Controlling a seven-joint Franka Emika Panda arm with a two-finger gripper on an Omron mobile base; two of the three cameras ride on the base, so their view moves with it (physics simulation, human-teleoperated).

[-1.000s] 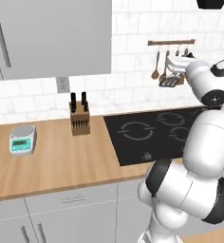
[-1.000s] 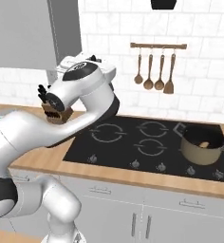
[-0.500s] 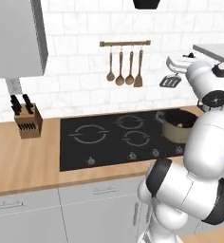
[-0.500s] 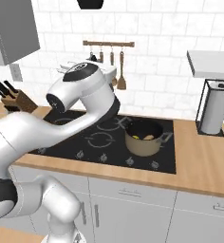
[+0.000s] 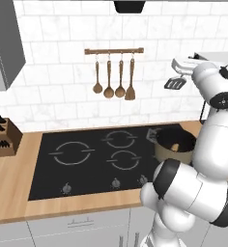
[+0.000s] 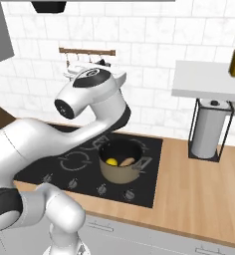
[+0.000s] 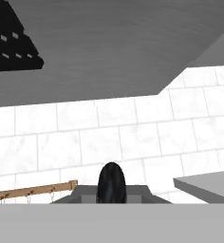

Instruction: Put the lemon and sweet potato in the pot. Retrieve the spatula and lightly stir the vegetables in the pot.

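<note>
Already loaded: the round tan metal pot with loop handles sits on the near right burner of the black glass cooktop, and from the right base view the small bright yellow lemon and the brown-orange, tapered sweet potato lie side by side on its dark floor, just about touching. First half of the task reads as done. The short spatula, with its square slotted silver-grey head and thin black handle, is up in the air, well above the pot and off the hook rail. It is carried by the two-finger gripper of the white arm, jaws clamped together on the handle; head hangs out to the left of the hand in the left base view, roughly level. Hand view looks up at white wall tile and the underside of the grey hood, black handle end showing at the bottom. Wooden rail on the wall holds three brown wooden spoons and a wooden turner, untouched. Grey paper-towel roll in a wire stand is on the wood counter to the right, well apart from the pot. Judgement: retrieval finished; left to do are lowering the spatula head into the pot and a light stir.
</note>
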